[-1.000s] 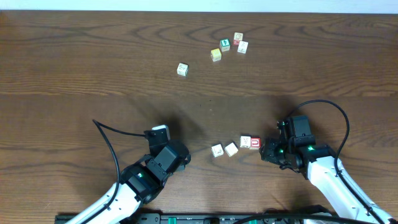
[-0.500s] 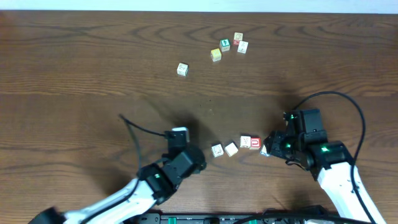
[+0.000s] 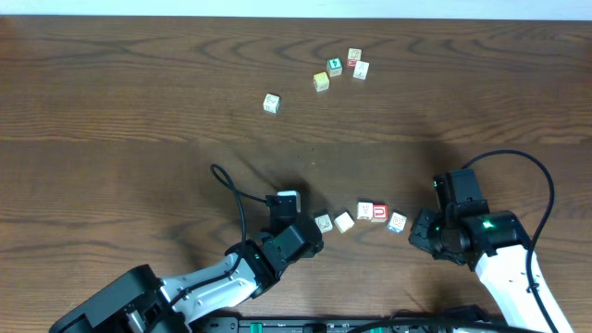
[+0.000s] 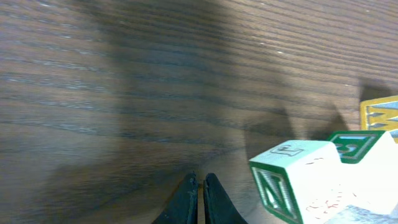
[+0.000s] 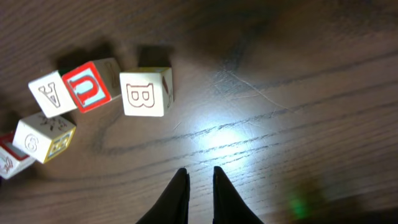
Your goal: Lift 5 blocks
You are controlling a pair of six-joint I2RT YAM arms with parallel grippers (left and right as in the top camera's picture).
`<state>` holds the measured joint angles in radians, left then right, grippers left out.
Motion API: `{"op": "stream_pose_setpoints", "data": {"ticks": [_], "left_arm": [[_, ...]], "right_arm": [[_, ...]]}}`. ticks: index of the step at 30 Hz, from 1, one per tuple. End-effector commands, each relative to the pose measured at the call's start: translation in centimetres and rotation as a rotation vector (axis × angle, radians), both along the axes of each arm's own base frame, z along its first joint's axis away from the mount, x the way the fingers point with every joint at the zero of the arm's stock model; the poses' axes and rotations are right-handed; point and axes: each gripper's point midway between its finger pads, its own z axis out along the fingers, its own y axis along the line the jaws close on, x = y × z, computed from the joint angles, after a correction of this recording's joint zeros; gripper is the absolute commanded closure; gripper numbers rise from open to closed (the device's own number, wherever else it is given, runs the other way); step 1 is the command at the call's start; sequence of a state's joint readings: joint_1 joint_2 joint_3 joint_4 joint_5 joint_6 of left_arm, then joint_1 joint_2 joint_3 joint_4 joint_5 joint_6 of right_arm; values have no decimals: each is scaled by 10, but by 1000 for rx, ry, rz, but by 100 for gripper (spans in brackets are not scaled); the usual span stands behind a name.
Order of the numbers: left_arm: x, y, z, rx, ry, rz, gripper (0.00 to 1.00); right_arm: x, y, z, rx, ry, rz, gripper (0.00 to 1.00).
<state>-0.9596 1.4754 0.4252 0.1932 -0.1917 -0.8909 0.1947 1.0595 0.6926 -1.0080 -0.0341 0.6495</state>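
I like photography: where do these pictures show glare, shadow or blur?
Right wrist view: a white glare patch on the table beside the B block. Left wrist view: broad dark shadows across the wood, and the nearest block looks soft. Overhead view: soft dark shadows beside both grippers, everything sharp.

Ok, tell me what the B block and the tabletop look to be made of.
B block: apparently pale wood, matte, with a printed brown letter and yellow-tinted side; faint grain shows. Tabletop: dark wood or wood-look laminate, semi-gloss; grain lines and a bright light reflection show.
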Motion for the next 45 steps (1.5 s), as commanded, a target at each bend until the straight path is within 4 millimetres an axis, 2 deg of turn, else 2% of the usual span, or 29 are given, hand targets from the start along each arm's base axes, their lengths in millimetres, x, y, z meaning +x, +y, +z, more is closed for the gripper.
{"op": "stream_pose_setpoints", "data": {"ticks": [1, 3, 9, 15, 21, 31, 45], "left_arm": [[-3, -1, -6, -1, 22, -9, 93], [-3, -2, -5, -5, 19, -9, 93], [-3, -2, -6, -1, 20, -11, 93], [-1, -5, -3, -16, 9, -12, 93], [0, -4, -2, -15, 2, -8, 93], [2, -3, -2, -9, -5, -1, 93], [1, -2, -3, -5, -3, -1, 93]], "right_arm": [[0, -6, -6, -21, 19, -71, 91], [-1, -6, -16, -23, 33, -81, 95], [10, -2, -37, -13, 27, -80, 95], [3, -4, -62, -36, 105, -80, 96], [8, -1, -75, -30, 126, -77, 98], [26, 12, -77, 20, 60, 27, 96], [51, 31, -69, 93, -61, 178, 85]]}}
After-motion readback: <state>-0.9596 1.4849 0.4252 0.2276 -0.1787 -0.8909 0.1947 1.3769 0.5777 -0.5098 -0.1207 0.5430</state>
